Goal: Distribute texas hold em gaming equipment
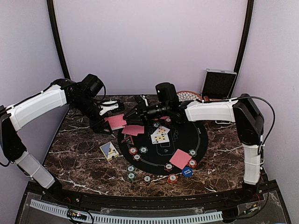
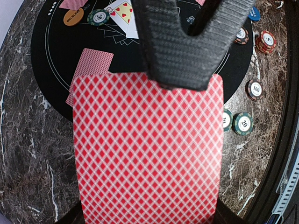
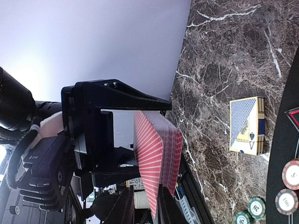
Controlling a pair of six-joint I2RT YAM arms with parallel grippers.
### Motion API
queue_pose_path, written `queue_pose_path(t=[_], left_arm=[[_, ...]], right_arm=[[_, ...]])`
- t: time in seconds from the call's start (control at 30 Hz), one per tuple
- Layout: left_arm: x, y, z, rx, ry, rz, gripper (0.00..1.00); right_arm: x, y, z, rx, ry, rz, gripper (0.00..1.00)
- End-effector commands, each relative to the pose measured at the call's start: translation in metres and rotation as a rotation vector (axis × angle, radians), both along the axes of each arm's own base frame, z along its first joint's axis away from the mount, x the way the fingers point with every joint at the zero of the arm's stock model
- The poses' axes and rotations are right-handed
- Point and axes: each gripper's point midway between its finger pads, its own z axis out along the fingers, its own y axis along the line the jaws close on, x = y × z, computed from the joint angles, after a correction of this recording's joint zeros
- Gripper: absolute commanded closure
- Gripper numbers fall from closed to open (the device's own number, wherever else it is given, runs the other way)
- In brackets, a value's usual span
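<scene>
one deck of red-backed cards [image 3: 156, 158] is clenched between the fingers of the left gripper [image 1: 110, 122] and held clear of the marble table [image 1: 74, 154]. the fingers are pressed against the two long sides of the deck, and most of the deck juts out beyond the fingertips. the right gripper [image 3: 145, 211] is placed at the deck's free end, its two fingers set narrowly either side of the edge; whether a card is actually pinched there cannot be told. other equipment is laid out below and beyond the fingers: face-down cards [image 1: 133, 129] at the edge of the black mat [image 1: 196, 135], face-up cards [image 1: 160, 134] nearer its middle, and poker chips [image 1: 133, 150] scattered along its near rim. a single card is judged to be very light, thin and springy, with a slick finish, so a neighbour could easily be dragged along with it, or the card could slip from the grip. the hold is best taken at the free end, on the outermost card only, and that card slid sideways off the pack rather than pulled straight away. the pack is likely stiff only while squeezed, so a loosened clamp could let it fan out and spill.
</scene>
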Motion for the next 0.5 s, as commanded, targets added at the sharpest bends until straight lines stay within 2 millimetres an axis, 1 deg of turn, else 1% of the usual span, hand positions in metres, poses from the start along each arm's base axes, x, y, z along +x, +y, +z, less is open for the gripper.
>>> queue_pose_path(t=[0.0,0.17,0.3,0.37,0.47], left_arm=[[0.0004,-0.0019,0.0203,-0.037,-0.043,-0.006,1.0],[0.0002,-0.0014,0.0201,-0.036,-0.046,-0.004,1.0],[-0.0001,-0.0004,0.0188,-0.032,-0.047,-0.003,1.0],[0.0002,-0.0004,0.0189,-0.033,-0.048,-0.003,1.0],[0.0006,-0.0007,0.0195,-0.035,-0.049,-0.003,1.0]], right_arm=[[-0.0095,0.0055,0.016,0.052,-0.024,0.033,0.84],[-0.0119,0.0082,0.0167,0.06,-0.016,0.044,0.87],[-0.0124,0.0076,0.0233,0.072,-0.02,0.042,0.9],[-0.0133,0.0077,0.0234,0.074,-0.019,0.044,0.9],[-0.0169,0.0101,0.0216,0.073,-0.015,0.055,0.86]])
